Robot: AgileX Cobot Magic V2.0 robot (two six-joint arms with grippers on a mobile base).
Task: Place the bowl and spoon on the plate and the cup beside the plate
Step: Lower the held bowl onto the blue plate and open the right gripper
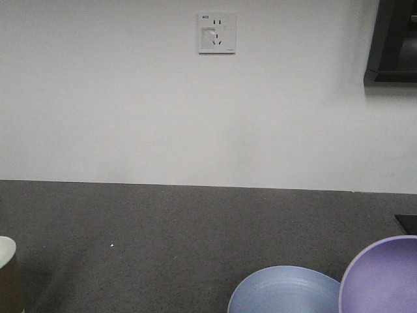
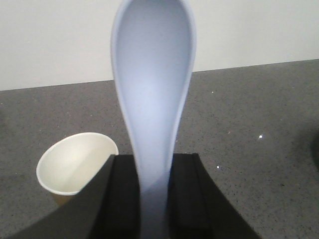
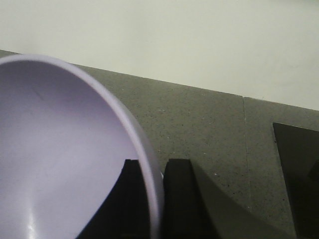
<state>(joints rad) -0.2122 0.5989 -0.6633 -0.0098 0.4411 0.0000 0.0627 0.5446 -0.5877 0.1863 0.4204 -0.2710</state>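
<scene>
Step in hand: bowl onto plate.
Right gripper [image 3: 152, 172]: clamped on rim of bowl [image 3: 60, 149]; bowl tilted, just right of plate [image 1: 283, 293].
Left gripper [image 2: 154, 167]: pinching handle of spoon [image 2: 153, 74], above counter near cup [image 2: 75, 162].
Next, likely: level bowl, centre over plate, lower.

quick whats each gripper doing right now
Left gripper: closed, holding the spoon by its handle.
Right gripper: closed, holding the bowl by its rim.

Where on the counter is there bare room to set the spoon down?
Bare counter runs between the cup and the plate, back to the wall. The right front is crowded with the plate and the bowl.
</scene>
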